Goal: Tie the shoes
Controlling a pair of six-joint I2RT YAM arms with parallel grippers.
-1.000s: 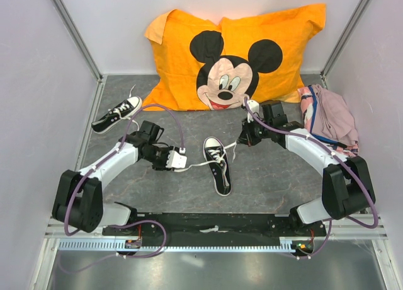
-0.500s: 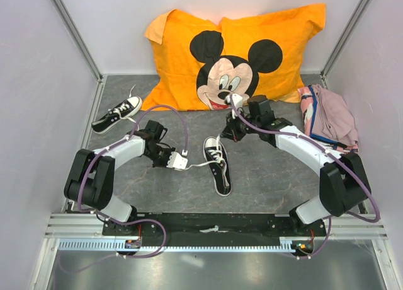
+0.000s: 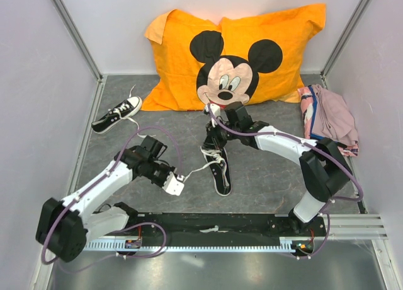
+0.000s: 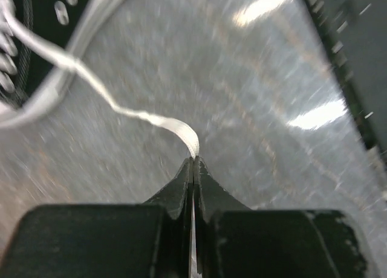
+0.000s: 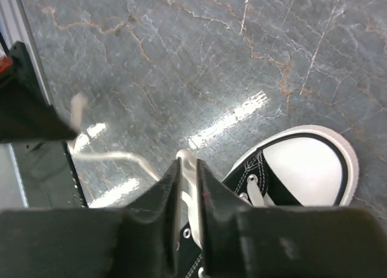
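Step in hand, by my read: first crossover of the knot on the shoe (image 3: pixel 220 170). It lies approx in the middle of the worktop (image 3: pixel 271 170), a bit toward the near edge, toe pointing far.

Left pincer (image 4: pixel 193 164) is pinched tight on one lace strand (image 4: pixel 151 118), which runs back to the shoe w/ some slack & a kink. This pincer sits near-left of the shoe, apart from it. Right pincer (image 5: pixel 187 169) hangs over the shoe's far end, jaws narrow w/ a second strand (image 5: pixel 185 158) caught btwn them, just above the eyelets.

Task looks early: no loop or knot visible on either shoe.

Next move prob calls for carrying the two strands across each other over the tongue, tucking one under, then pulling outward to opposite sides. That needs tension w/o dragging the shoe, since nothing pins it down. Thin flat lace could also slip from the grip.

Around:
- The other shoe (image 3: pixel 117 114) lies near the far-left corner, laces loose, well apart from the work.
- An orange pillow (image 3: pixel 182 44) leans along the far edge.
- A pink cloth (image 3: pixel 334 116) is bunched at the right edge.

None of these blocks the shoe. Main obstacle is the pincers themselves: they must work close together over a small shoe, so crossing risks a bump.
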